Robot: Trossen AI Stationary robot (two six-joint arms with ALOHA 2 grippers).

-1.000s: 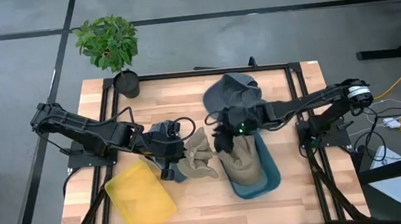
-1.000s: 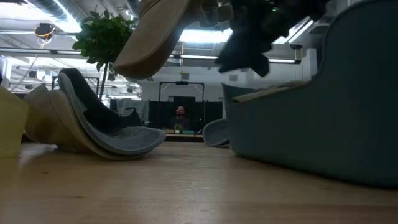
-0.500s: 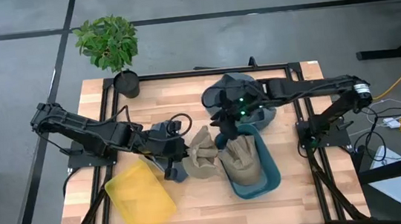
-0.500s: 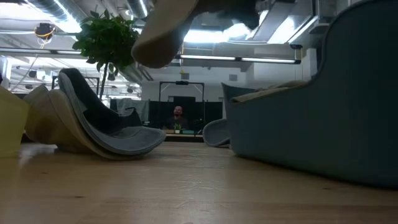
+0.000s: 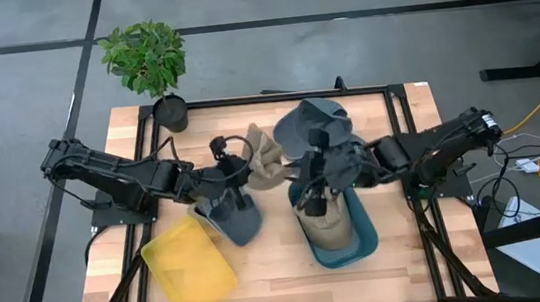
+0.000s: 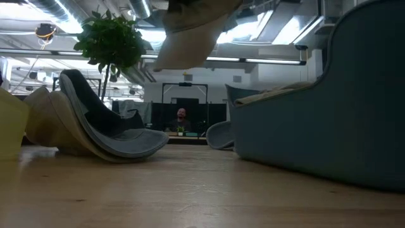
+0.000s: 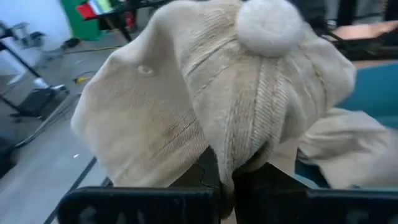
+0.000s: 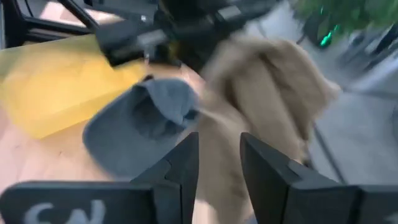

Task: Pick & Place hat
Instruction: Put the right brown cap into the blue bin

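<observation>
beige hat [image 5: 263, 164] clamped in left end effector [image 5: 242, 174] above table [image 5: 273, 271], right end effector [image 5: 308, 204] fingers apart over blue bin [image 5: 366, 246]

We see a wooden desk [image 5: 272, 261] in a black frame. On it lie a yellow bin [image 5: 188, 268] at the front left, a grey cap [image 5: 229, 218] beside it, a teal bin [image 5: 352, 238], another grey hat [image 5: 309, 123] at the back, and a potted plant [image 5: 148, 61] at the back left corner.

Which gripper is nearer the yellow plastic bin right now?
Left. The left gripper, shut on the beige hat, is just beyond the yellow plastic bin. The right gripper is over the teal bin, farther away.
</observation>
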